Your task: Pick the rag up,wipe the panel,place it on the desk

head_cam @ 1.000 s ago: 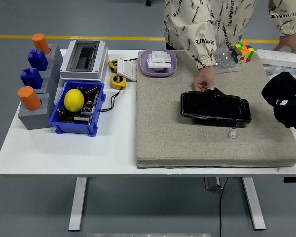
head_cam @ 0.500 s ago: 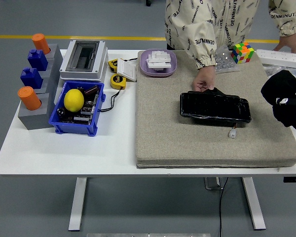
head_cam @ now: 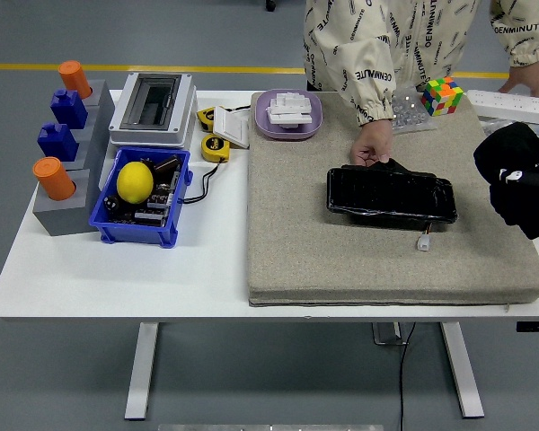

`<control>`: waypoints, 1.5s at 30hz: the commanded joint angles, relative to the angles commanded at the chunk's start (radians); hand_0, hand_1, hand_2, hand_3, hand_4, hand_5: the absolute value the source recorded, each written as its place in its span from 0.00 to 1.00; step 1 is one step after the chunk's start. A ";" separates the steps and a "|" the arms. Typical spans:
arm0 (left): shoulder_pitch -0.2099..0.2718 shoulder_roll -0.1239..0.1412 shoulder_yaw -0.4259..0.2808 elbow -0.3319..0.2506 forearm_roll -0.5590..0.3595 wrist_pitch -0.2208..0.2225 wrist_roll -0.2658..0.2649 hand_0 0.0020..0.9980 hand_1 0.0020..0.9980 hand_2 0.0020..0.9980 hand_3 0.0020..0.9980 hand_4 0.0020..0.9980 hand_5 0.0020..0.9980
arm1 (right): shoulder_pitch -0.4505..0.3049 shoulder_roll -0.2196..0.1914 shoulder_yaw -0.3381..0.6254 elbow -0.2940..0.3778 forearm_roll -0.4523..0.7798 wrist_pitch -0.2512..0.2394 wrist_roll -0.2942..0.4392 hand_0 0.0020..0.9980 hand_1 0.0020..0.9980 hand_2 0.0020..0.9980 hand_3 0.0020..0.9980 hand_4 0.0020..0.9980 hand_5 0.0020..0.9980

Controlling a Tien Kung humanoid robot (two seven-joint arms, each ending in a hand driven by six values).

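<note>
White table (head_cam: 117, 278) w/ a big grey felt mat (head_cam: 341, 256) covering its right half. On the mat, center-right, lies the black panel (head_cam: 391, 197), glossy, flat, w/ a small white plug (head_cam: 424, 242) on a short lead at its near edge. A person stands at the far side; one hand (head_cam: 373, 144) pinches the panel's far-left corner, holding it in place, the other rests far right by a white strip. Right hand (head_cam: 521, 180) comes in at the right edge, above the mat's right side, well apart from the panel; it's a dark mass, and the rag can't be told apart from it, so can't tell if the fingers are closed on cloth or not. No rag lying anywhere else in view. Left arm not in view. Judgement: a rag is soft, light, limp, so best bunched in the middle so no tail drags; the panel looks stiff but slick, may slide under a wipe unless held. Smaller stuff: blue bin (head_cam: 142, 199) w/ lemon (head_cam: 135, 181), purple tray (head_cam: 289, 114), cube (head_cam: 441, 95).
</note>
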 joint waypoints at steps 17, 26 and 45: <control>0.004 0.005 0.005 -0.001 -0.002 0.000 0.000 0.61 0.64 0.66 0.56 0.63 0.44 | -0.010 -0.006 0.021 -0.005 -0.029 0.065 -0.001 0.57 0.57 0.66 0.58 1.00 0.51; 0.004 0.004 0.006 -0.001 -0.002 0.000 0.000 0.61 0.64 0.66 0.56 0.63 0.44 | -0.012 -0.005 0.021 -0.006 -0.026 0.066 -0.001 0.57 0.59 0.67 0.59 1.00 0.50; 0.005 0.002 -0.002 0.000 0.001 -0.001 0.000 0.61 0.64 0.66 0.56 0.63 0.44 | -0.016 -0.008 0.036 -0.009 -0.032 0.071 -0.004 0.58 0.59 0.67 0.61 1.00 0.54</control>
